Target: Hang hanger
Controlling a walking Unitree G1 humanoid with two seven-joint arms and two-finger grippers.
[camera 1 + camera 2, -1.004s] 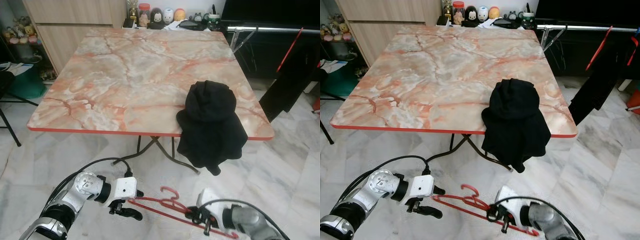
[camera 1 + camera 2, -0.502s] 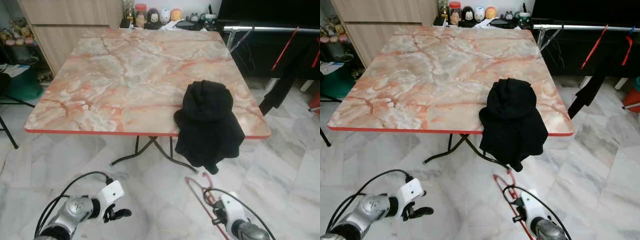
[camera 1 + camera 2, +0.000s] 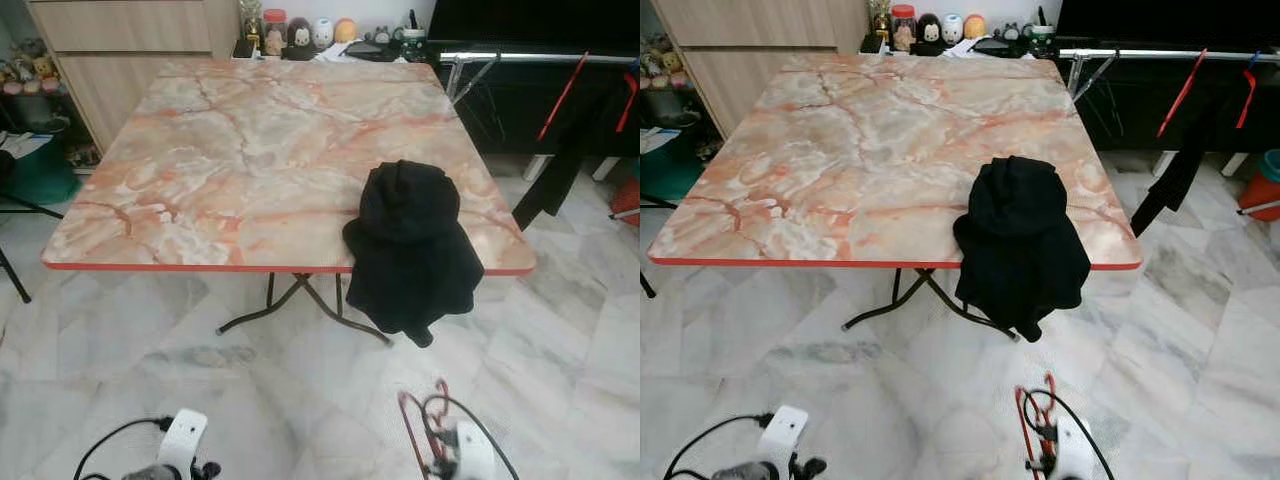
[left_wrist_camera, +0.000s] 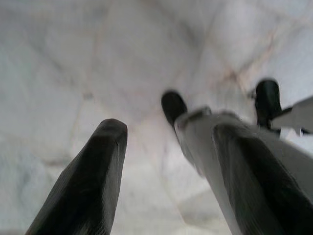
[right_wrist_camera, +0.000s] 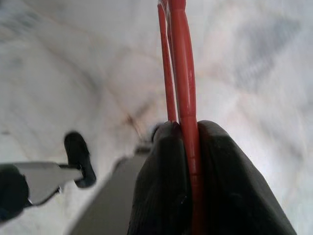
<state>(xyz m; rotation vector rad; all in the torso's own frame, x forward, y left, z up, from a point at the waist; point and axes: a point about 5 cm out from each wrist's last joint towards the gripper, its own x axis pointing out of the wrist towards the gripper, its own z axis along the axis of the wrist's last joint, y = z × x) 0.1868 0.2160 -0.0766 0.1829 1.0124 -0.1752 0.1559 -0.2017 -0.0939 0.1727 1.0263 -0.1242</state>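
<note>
Now your right gripper (image 5: 188, 147) alone carries the red hanger (image 5: 177, 63), clenched on its wire low at your side; the left gripper (image 4: 161, 147) has let go, fingers apart (empty). The clothes rail (image 3: 540, 57) waits beyond the marble table (image 3: 200, 140).

One marble table (image 3: 250, 150), one black garment (image 3: 410, 250), one held red hanger (image 3: 1030, 425), perhaps five figurines (image 3: 300, 35)

Head stereo downward; wrist cameras floorward.

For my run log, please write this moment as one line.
right claw: shut on red hanger | left claw: open, empty | black garment: on table edge
</note>
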